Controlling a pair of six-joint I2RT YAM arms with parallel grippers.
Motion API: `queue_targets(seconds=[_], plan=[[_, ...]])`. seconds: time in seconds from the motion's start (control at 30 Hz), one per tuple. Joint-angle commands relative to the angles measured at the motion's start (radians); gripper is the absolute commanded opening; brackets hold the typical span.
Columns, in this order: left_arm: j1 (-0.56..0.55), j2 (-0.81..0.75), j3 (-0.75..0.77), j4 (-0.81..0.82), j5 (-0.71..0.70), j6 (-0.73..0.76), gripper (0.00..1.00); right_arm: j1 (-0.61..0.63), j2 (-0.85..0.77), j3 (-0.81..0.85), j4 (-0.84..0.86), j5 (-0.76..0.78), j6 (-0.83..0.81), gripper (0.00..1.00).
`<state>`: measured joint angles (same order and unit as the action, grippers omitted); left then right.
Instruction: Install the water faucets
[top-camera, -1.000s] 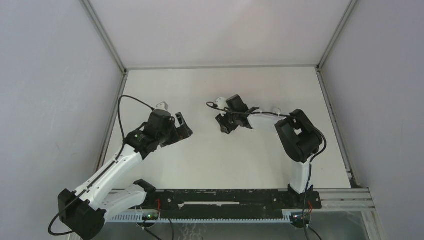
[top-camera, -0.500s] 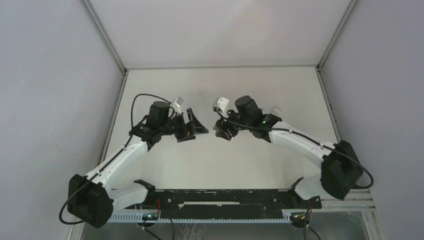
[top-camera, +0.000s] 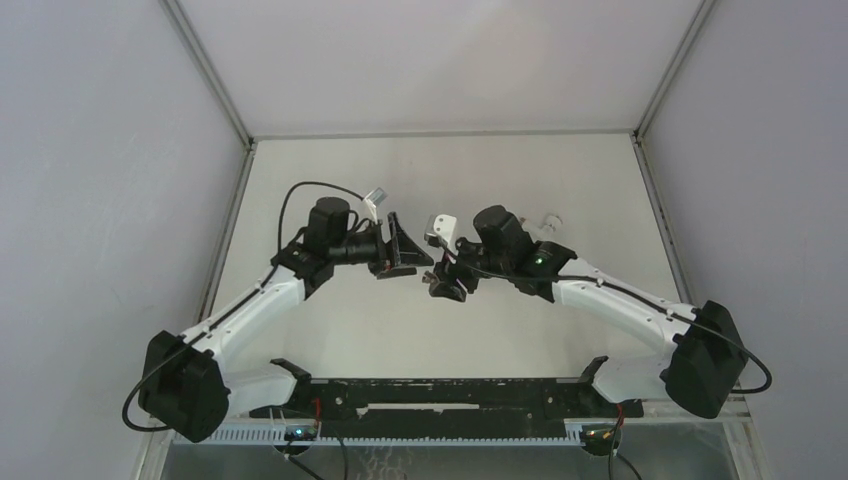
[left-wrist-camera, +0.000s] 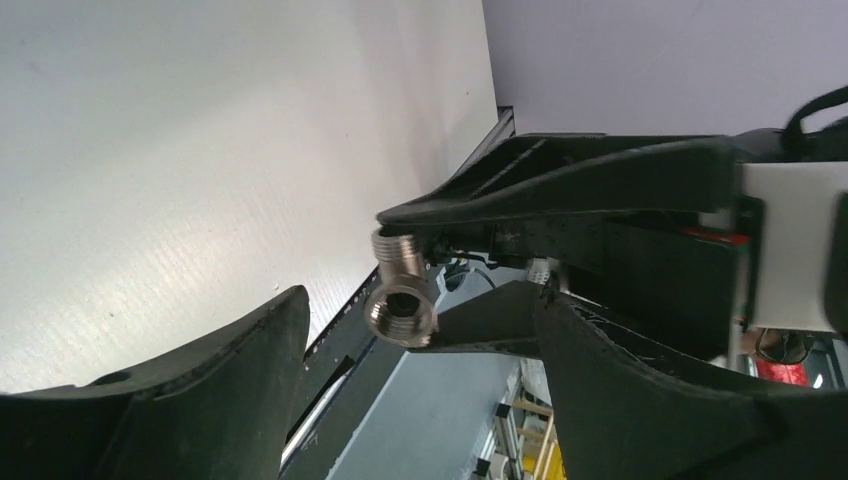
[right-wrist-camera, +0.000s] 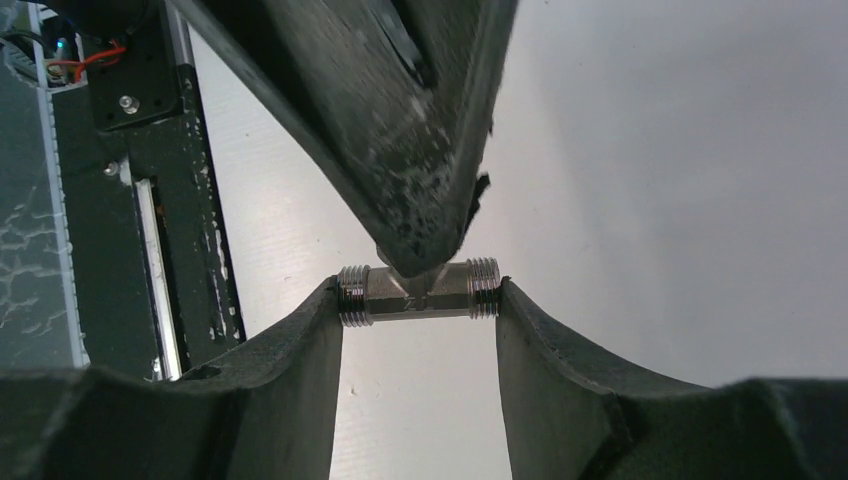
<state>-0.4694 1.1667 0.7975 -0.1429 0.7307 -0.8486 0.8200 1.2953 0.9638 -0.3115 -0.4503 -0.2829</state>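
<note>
The grey metal T-shaped fitting (right-wrist-camera: 418, 292) is pinched end to end between the fingertips of my right gripper (right-wrist-camera: 418, 300), held above the table. It also shows in the left wrist view (left-wrist-camera: 400, 300), threaded mouth toward that camera, between the spread fingertips of my left gripper (left-wrist-camera: 418, 300), which is open. One left finger (right-wrist-camera: 420, 190) reaches down over the fitting's middle branch. In the top view the two grippers meet at mid-table, left (top-camera: 412, 260) and right (top-camera: 440, 285); the fitting is too small to make out there. The white plastic tap piece (top-camera: 551, 219) lies on the table behind the right arm.
The white table (top-camera: 330, 330) is walled on three sides by grey panels. A black rail (top-camera: 440, 395) with the arm bases runs along the near edge. Cables loop off both wrists.
The left arm has swung toward the middle of the table. The grippers, apart a second ago, now meet tip to tip, slightly nearer the front.
</note>
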Motion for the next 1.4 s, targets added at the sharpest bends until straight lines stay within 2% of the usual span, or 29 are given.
queue_targets(seconds=[0.0, 0.2, 0.37, 0.53, 0.63, 0.73, 0.77, 0.8, 0.9, 0.97, 1.0, 1.1, 1.17, 1.23, 1.3, 1.37], plan=[[-0.015, 0.034, -0.011, 0.011, 0.043, 0.008, 0.85, 0.007, -0.057, 0.012, 0.037, -0.055, 0.005, 0.29], [-0.040, 0.041, -0.015, 0.031, 0.079, 0.008, 0.79, 0.011, -0.067, 0.012, 0.021, -0.048, -0.006, 0.29], [-0.062, 0.056, -0.019, 0.063, 0.093, -0.014, 0.59, 0.012, -0.074, 0.012, 0.019, -0.048, -0.007, 0.29], [-0.073, 0.064, -0.018, 0.065, 0.096, -0.014, 0.55, 0.010, -0.073, 0.012, 0.010, -0.043, -0.014, 0.29], [-0.074, 0.064, -0.017, 0.065, 0.098, -0.014, 0.38, 0.009, -0.070, 0.011, 0.007, -0.045, -0.014, 0.29], [-0.074, 0.067, -0.016, 0.058, 0.095, -0.009, 0.06, 0.003, -0.071, 0.012, 0.009, -0.050, -0.004, 0.30], [-0.074, 0.067, -0.015, 0.055, 0.091, -0.006, 0.01, -0.003, -0.074, 0.013, 0.014, -0.054, 0.008, 0.31], [-0.074, 0.065, -0.014, 0.053, 0.086, -0.003, 0.00, -0.011, -0.080, 0.012, 0.018, -0.055, 0.032, 0.37], [-0.071, 0.046, -0.012, 0.054, 0.064, 0.005, 0.00, -0.044, -0.116, 0.012, 0.015, -0.047, 0.135, 0.66], [-0.063, 0.035, -0.008, 0.061, 0.065, 0.008, 0.00, -0.070, -0.160, 0.013, -0.011, -0.040, 0.182, 0.76], [-0.058, 0.029, -0.008, 0.074, 0.073, 0.002, 0.00, -0.086, -0.183, 0.012, -0.026, -0.041, 0.205, 0.77], [-0.039, -0.001, -0.026, 0.176, 0.099, -0.032, 0.00, -0.178, -0.259, 0.011, -0.032, -0.064, 0.364, 0.80], [-0.029, -0.028, -0.038, 0.244, 0.106, -0.058, 0.00, -0.329, -0.298, -0.022, 0.054, -0.209, 0.572, 0.79], [-0.022, -0.049, -0.044, 0.317, 0.115, -0.084, 0.00, -0.436, -0.332, -0.143, 0.341, -0.390, 0.857, 0.79], [-0.019, -0.071, -0.048, 0.396, 0.123, -0.113, 0.00, -0.460, -0.362, -0.283, 0.656, -0.399, 1.110, 0.80], [-0.018, -0.090, -0.048, 0.467, 0.141, -0.139, 0.00, -0.443, -0.366, -0.334, 0.797, -0.358, 1.252, 0.82]])
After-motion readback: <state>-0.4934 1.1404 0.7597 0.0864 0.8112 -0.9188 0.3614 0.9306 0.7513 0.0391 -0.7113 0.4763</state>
